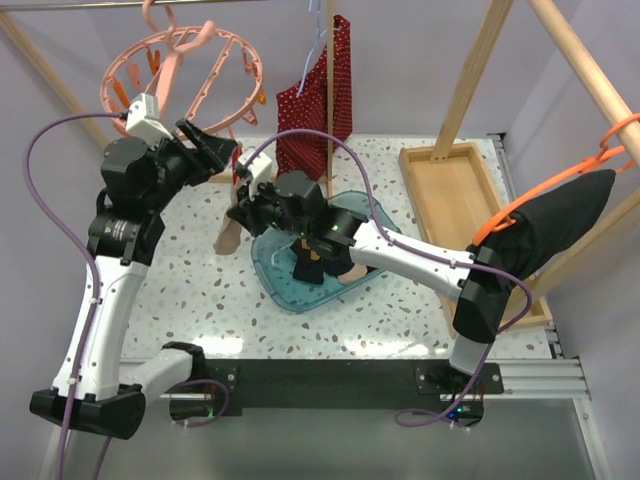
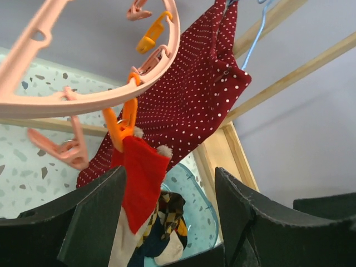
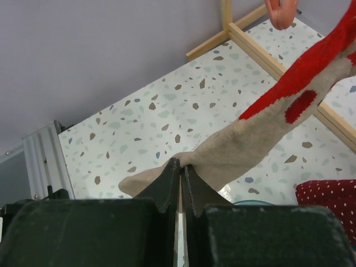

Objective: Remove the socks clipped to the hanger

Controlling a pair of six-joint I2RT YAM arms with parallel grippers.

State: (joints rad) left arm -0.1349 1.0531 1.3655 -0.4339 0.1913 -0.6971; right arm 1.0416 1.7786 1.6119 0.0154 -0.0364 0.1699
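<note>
The salmon-pink ring hanger [image 1: 180, 70] hangs at the back left. A pale beige sock with red motif [image 3: 261, 133] hangs stretched from an orange clip [image 2: 125, 125] on the ring [image 2: 83, 100]. My right gripper [image 3: 181, 167] is shut on the sock's lower beige part; from above it is at the sock [image 1: 228, 238], just left of the tray. My left gripper [image 2: 172, 217] is open just below the ring, its fingers [image 2: 94, 222] either side of the sock's red top [image 2: 142, 178] without touching it. Dark argyle socks [image 1: 310, 265] lie in the teal tray [image 1: 275, 285].
A red white-dotted garment [image 1: 320, 90] hangs on a thin hanger behind the tray. A wooden tray [image 1: 460, 200] lies at the right. An orange hanger with black cloth [image 1: 560, 220] hangs at the far right. Wooden frame posts [image 1: 470, 80] stand around.
</note>
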